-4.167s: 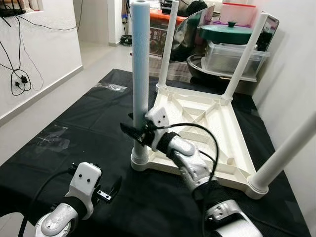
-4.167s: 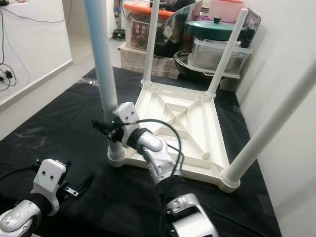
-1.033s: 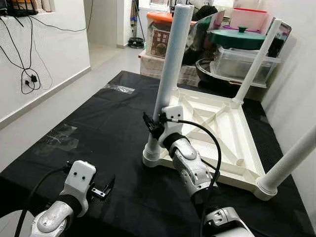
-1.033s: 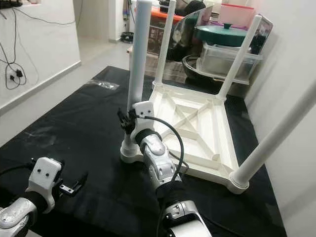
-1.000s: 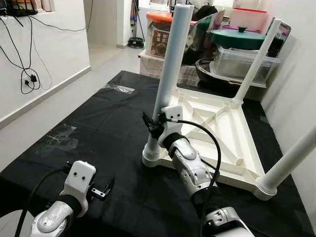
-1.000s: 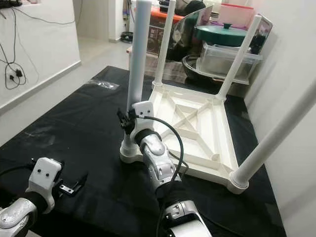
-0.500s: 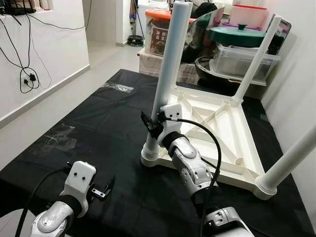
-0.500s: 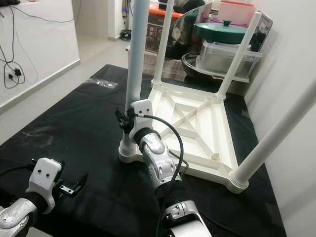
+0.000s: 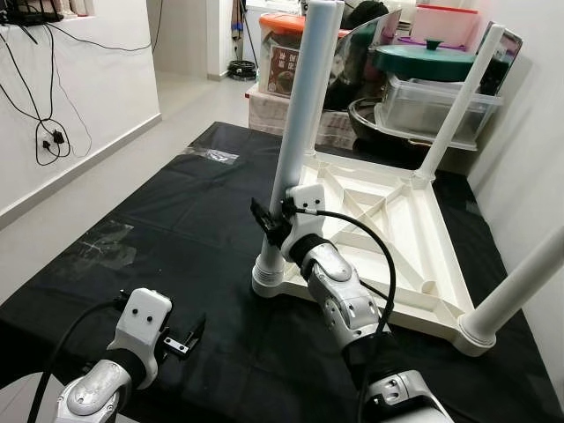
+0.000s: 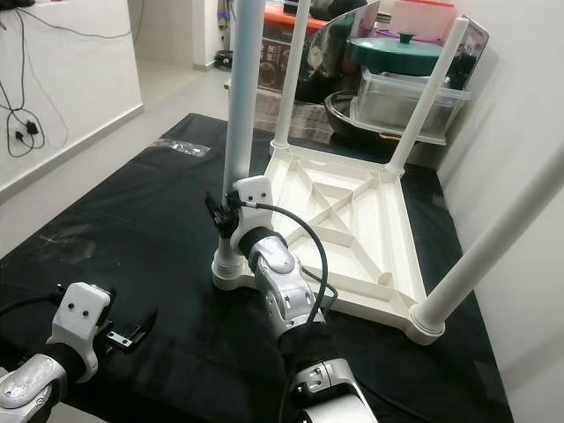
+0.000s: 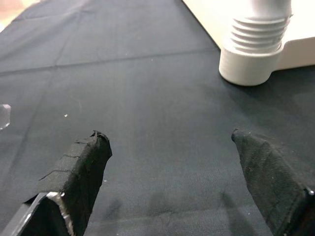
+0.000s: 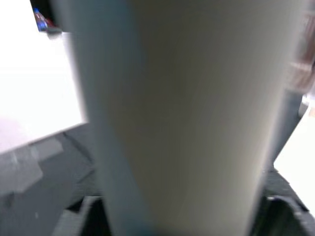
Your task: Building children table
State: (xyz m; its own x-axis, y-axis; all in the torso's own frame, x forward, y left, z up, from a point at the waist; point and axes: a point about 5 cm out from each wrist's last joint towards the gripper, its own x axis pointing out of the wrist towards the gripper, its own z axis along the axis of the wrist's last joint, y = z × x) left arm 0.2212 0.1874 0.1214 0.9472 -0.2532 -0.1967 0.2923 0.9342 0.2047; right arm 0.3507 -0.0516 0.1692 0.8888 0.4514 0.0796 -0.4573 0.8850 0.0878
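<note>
right gripper (image 9: 267,226) pinches the leg (image 9: 300,123) above the table (image 9: 388,231) corner; left gripper (image 9: 190,336) spread near it.

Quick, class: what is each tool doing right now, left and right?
Left tool: open, holding nothing, above the black cloth.
Right tool: shut on the near-left table leg, low on it, just above its socket.

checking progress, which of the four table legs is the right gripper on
The near-left leg, the tall one at the tabletop's front-left corner. The right gripper is clamped low on it; the other three stand free.
</note>
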